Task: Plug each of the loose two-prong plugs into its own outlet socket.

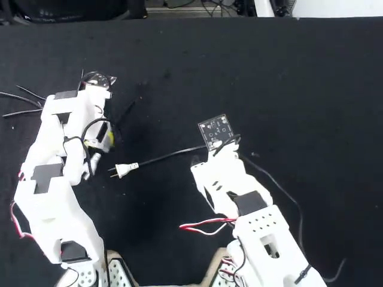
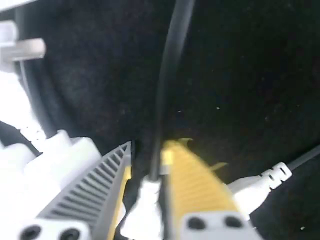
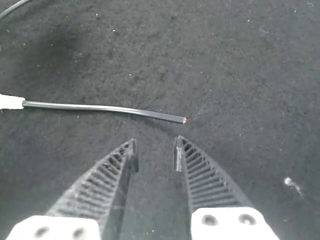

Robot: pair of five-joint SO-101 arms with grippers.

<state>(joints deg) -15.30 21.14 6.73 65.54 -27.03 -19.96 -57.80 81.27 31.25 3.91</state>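
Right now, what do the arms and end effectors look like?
Both arms: white shells, black servos. Left arm carries looped black cable; right arm red-and-white wires. Left end effector: one grey ribbed finger, one yellow. Right end effector: two dark ribbed fingers, white bases.

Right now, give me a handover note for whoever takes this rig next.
Left end effector: closing on a white plug, with its black cord running out past the fingertips.
Right end effector: open and empty, over the table by the cut end of a cable.
Second plug: loose on the table between the arms.
Done: one plug reached.
Left: seat both plugs in their sockets.
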